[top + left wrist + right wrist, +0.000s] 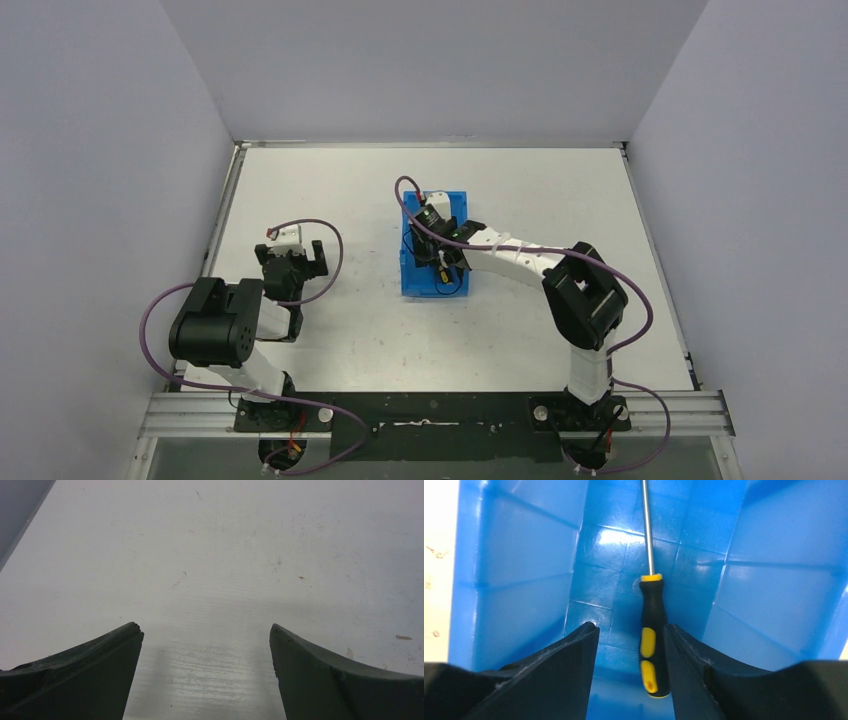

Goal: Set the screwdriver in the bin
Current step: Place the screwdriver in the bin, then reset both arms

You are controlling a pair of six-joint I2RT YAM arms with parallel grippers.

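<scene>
White tabletop [330,190] from above: right gripper [447,262] is hanging over the bin [418,278] near the tabletop's middle, left gripper [302,262] idling well apart. Left wrist: jaws are gaping, holding nothing. Right wrist: screwdriver [653,630] is lying inside the bin, shaft pointing straight away, handle sitting between parted, unclamped jaws.

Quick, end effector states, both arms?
Left end effector: open, holding nothing.
Right end effector: open, not gripping; screwdriver lies between its jaws inside the bin.
</scene>
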